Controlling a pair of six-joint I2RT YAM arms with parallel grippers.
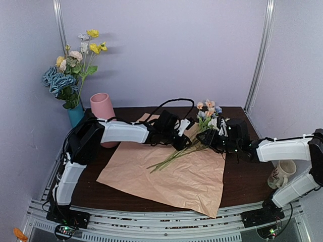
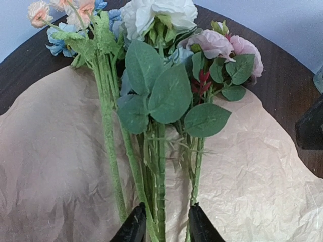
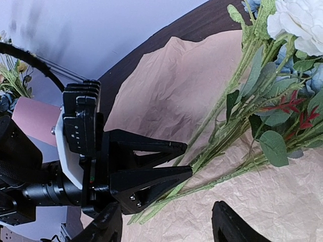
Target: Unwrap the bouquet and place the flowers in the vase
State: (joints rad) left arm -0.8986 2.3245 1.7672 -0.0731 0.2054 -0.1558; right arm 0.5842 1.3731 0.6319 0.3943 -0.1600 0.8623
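- Flowers (image 1: 191,146): white, pink, peach and light blue blooms on leafy green stems, lying flat on the paper, heads toward the far side.
- Paper (image 1: 176,184): crinkled peach sheet, spread open.
- Vase (image 1: 100,107): tall pink cylinder, upright, far left.

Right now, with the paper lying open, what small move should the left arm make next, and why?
Probably close the left gripper firmly on the flowers. Its fingers straddle the green stems, which lie on the flattened paper, but a firm grip is not evident. The vase stands upright at the back left, and the right gripper is open.
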